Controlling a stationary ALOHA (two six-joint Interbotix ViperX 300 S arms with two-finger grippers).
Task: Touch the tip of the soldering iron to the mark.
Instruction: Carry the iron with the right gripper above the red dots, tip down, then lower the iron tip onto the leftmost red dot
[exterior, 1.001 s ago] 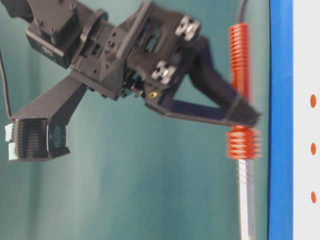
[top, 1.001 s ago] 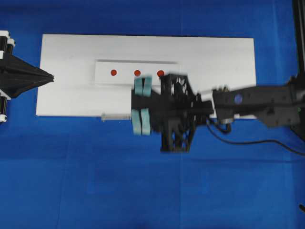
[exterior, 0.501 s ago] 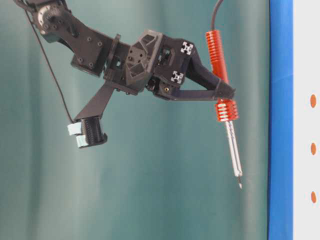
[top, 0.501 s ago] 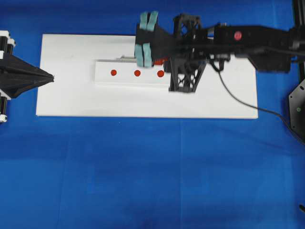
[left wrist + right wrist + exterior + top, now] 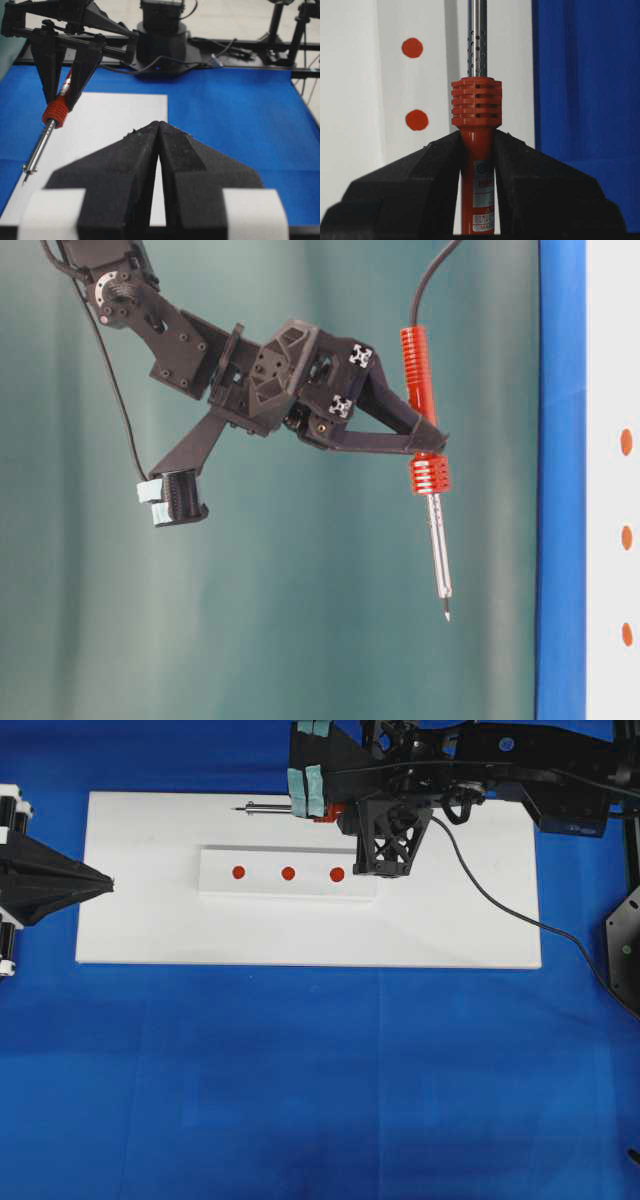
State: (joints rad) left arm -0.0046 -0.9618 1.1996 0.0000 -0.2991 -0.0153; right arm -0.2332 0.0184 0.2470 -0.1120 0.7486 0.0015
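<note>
1. Right hand (image 5: 476, 150), black, two-fingered: clamped on the orange-red ribbed handle of the slim pen-like soldering iron (image 5: 476, 107); raised above the far edge of the flat white rectangular board (image 5: 150, 930), right of centre in the overhead view.
2. Soldering iron: carried clear of the board, grey perforated metal shaft pointing left in the overhead view; thin black cord (image 5: 500, 905) trailing off to the right over the blue bench (image 5: 300, 1070).
3. Fine pointed dark tip (image 5: 238, 810): in the air, on the far side of the raised white rectangular block (image 5: 262, 855), not touching it; the table-level view shows a clear gap between tip and board.
4. Mark, small round red dot (image 5: 288, 873): middle of a row of three on the block, uncovered, nearer than the shaft and apart from the tip.
5. Left hand (image 5: 156, 165), black, foam-padded: fingers pressed together, holding nothing; at the left edge of the board, well apart from the block.
</note>
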